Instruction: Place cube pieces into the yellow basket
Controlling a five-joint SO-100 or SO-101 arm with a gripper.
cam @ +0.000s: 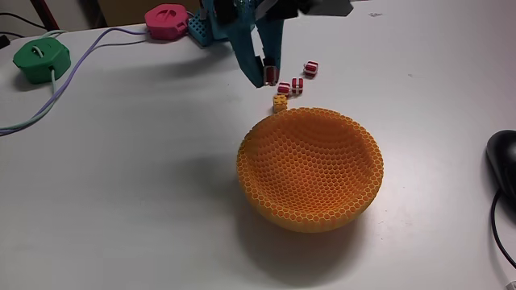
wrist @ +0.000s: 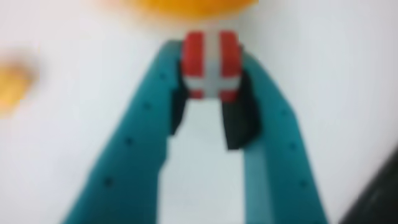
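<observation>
Teal fingers of your tool [wrist: 210, 93] are clamped on a red-and-white cube [wrist: 211, 65], pinched only at the very tips, just behind the basket [cam: 310, 169] toward the worktop's far edge. That shallow hold is your risk: a jerk on the lift could flick the cube out before it clears the rim. Four loose cubes sit close by: a yellow one [cam: 280, 102] near the rim, red ones [cam: 297, 86] [cam: 311, 68] beyond. A low swing could scatter them or nudge the light basket.
</observation>
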